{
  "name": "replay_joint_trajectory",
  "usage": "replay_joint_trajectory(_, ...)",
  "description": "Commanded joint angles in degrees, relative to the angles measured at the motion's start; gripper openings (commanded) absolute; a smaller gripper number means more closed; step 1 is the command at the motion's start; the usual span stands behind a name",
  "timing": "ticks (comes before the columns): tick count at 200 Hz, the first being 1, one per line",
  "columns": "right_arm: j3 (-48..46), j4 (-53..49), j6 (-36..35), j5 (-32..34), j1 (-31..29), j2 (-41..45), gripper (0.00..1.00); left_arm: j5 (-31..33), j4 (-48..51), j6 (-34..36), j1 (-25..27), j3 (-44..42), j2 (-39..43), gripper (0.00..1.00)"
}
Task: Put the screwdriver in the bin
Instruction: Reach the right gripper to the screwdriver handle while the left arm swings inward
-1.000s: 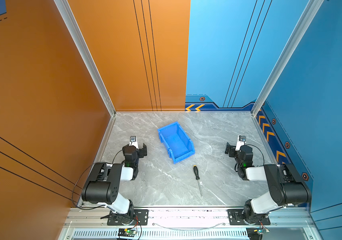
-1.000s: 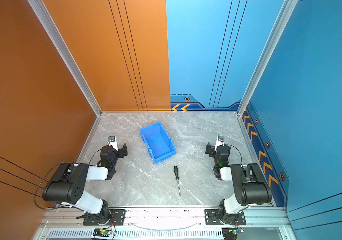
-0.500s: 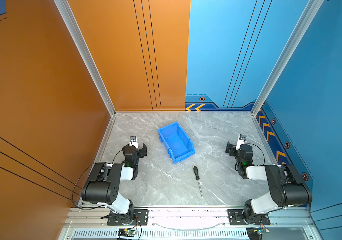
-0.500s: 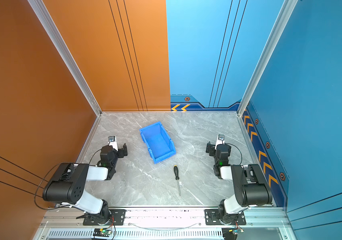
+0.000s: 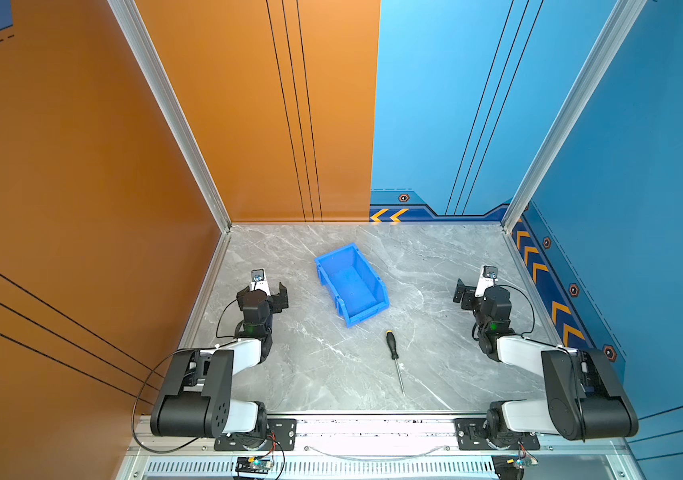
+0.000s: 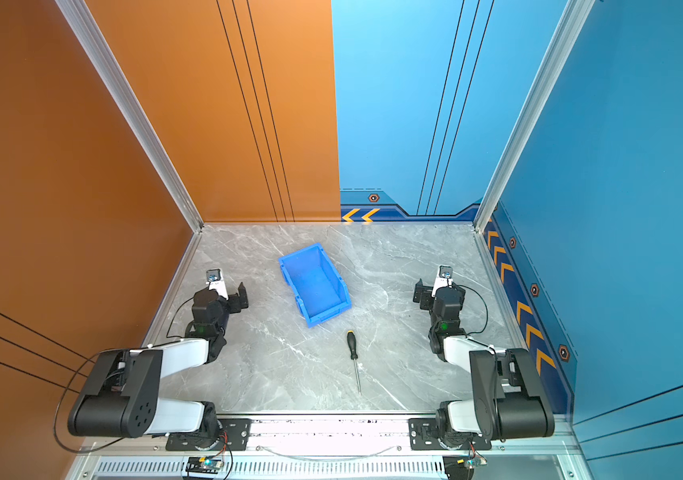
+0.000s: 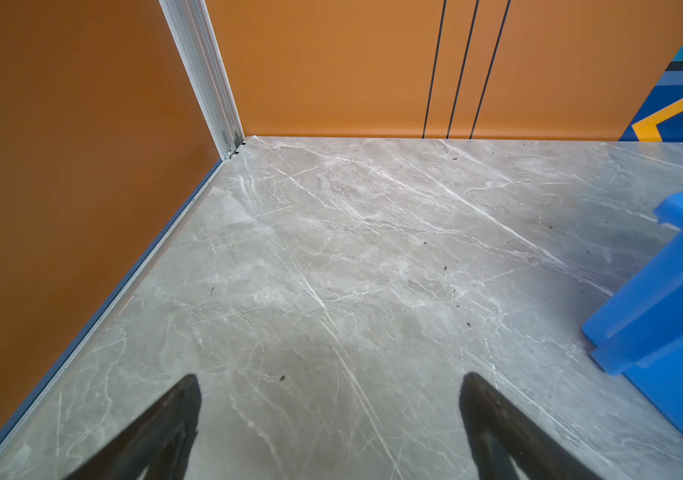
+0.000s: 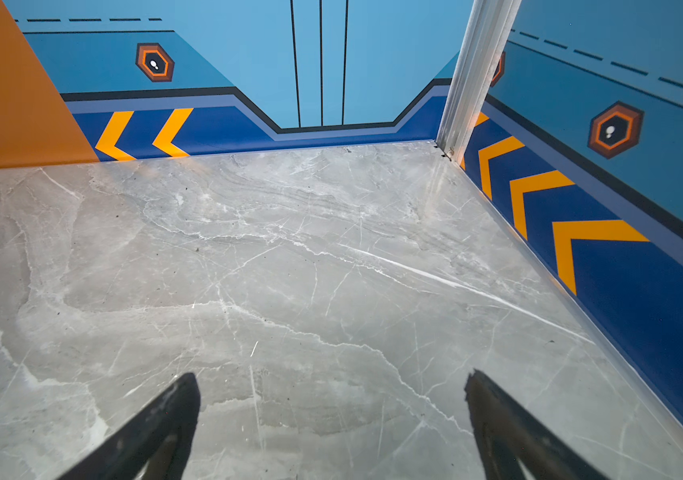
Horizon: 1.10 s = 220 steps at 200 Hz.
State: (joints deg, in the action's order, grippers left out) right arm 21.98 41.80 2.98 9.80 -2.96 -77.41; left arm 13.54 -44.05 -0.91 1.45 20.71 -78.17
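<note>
Left jaws spread wide, fingers point(image 7: 165, 424) well apart, only bare counter point(image 7: 331, 249) between them, nothing gripped. Right jaws likewise at full spread, fingers point(image 8: 165, 424) well apart with bare grey marble between, nothing held. Between the two sets of jaws, in both top views, the bin point(image 5: 352, 282) point(image 6: 317, 282): bright blue, upright on the counter, nearer the left jaws than the right, clear of both. In the left wrist view, its outer wall point(image 7: 672, 299) off to the side of one finger, not touching. Back from both sets of jaws, toward the arm bases and still between them: the screwdriver point(image 5: 393, 353) point(image 6: 352, 351), flat on the counter, outside the bin, somewhat nearer the right jaws, well apart from either set. Black handle with yellow cap pointing at the bin's low front wall, near it but apart. Thin silver shaft pointing away toward the metal rail point(image 5: 373, 428) at the counter's near edge.
</note>
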Motion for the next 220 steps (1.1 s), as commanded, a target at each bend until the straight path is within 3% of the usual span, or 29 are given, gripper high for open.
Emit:
replay_joint_trajectory(1, 1.61, -7.35, -0.02, 2.31, -1.43, 3.81, 1.0, 1.22, 6.26, -0.41, -0.27, 1.94, 2.92, 0.98)
replay_joint_trajectory(58, 7.37, -27.69, 2.92, 8.78, -6.55, 13.96, 1.0, 0.79, 22.95, -4.58, 0.21, 7.45, 9.71, 0.98)
replay_joint_trajectory(114, 16.93, -56.2, 18.89, 18.05, -11.67, 18.17, 1.0, -7.48, 48.14, -12.24, 0.8, 17.33, 15.36, 0.98)
replay_joint_trajectory(161, 20.62, -67.62, 22.91, 10.31, -15.65, 17.53, 1.0, -11.55, 63.94, -18.55, 4.23, 19.83, 19.89, 0.98)
replay_joint_trajectory(187, 19.85, -69.65, 25.07, 8.23, -20.46, 18.93, 1.0, -12.74, 71.72, -21.27, 6.46, 20.79, 22.36, 0.98)
replay_joint_trajectory(220, 16.49, -68.13, 29.49, 0.81, -26.06, 17.54, 1.0, -14.3, 77.46, -22.45, 11.04, 21.55, 26.24, 0.98)
